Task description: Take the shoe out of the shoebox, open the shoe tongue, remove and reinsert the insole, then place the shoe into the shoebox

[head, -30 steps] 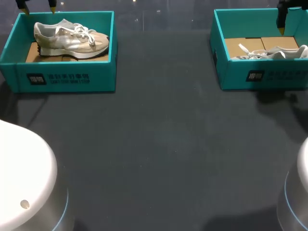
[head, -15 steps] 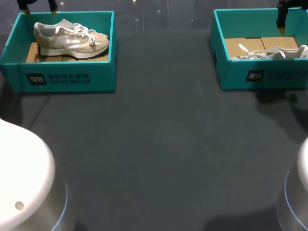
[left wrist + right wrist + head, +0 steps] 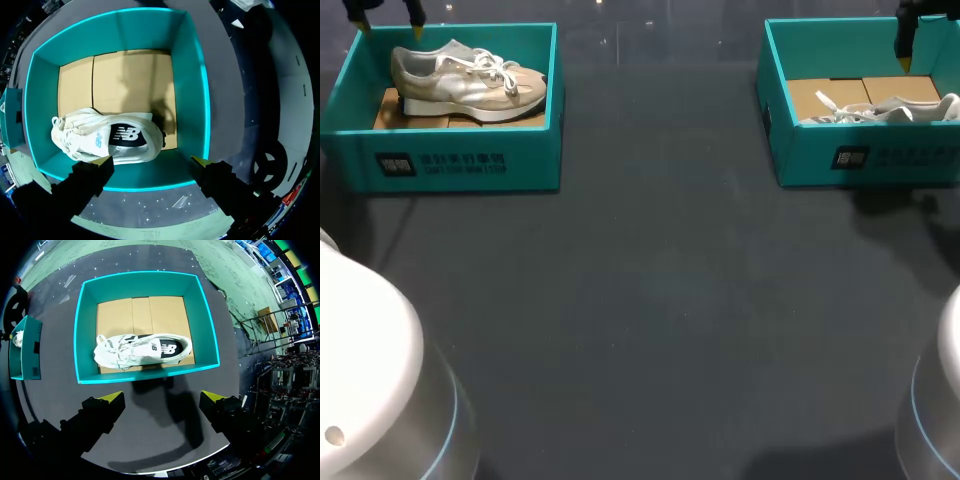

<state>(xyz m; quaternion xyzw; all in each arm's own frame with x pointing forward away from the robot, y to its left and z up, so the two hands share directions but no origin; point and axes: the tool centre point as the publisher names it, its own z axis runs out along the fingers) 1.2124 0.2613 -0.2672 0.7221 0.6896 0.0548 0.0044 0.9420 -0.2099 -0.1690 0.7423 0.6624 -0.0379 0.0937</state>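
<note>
The left shoe sits in the left shoebox, the right shoe in the right shoebox. The left jaws and right jaws gape open, holding nothing, seemingly above their boxes' rims.

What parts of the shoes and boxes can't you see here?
- Front parts of the insoles: hidden in every view, inside the left shoe and the right shoe.
- Right shoe's lower part, head view: behind the front wall of the right shoebox; one end is cut off by the picture's edge.
- Print on the left shoebox, head view: too small to read.
</note>
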